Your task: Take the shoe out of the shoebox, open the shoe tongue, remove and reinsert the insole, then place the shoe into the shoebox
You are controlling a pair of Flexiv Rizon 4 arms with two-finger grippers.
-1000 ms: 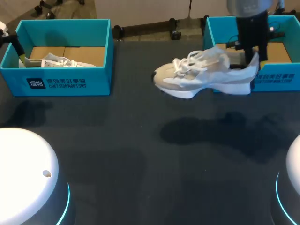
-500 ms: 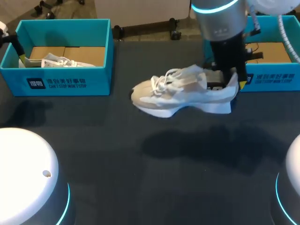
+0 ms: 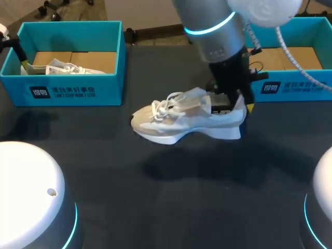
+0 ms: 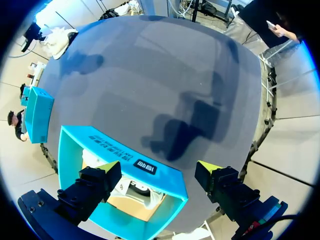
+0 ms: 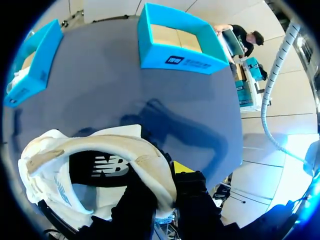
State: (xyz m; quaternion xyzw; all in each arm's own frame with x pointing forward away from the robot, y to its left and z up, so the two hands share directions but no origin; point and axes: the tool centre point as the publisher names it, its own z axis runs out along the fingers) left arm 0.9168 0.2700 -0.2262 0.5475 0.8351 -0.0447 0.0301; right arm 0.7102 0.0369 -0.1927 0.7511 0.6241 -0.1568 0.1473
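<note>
A white and beige shoe hangs just above the dark table's middle, toe to the left, its shadow on the table beneath it. My right gripper is shut on the heel collar. In the right wrist view the shoe fills the space at the right gripper, one finger inside the heel and one outside. The right shoebox stands behind it with bare cardboard inside. My left gripper stands open over the left shoebox, holding nothing.
The left blue shoebox at the back left holds another white shoe. Two white robot bases fill the near corners. In the right wrist view both boxes lie ahead of the gripper.
My right arm has carried the shoe leftward, nearer and lower, away from the right shoebox toward the table's middle. The left arm has stayed put.
</note>
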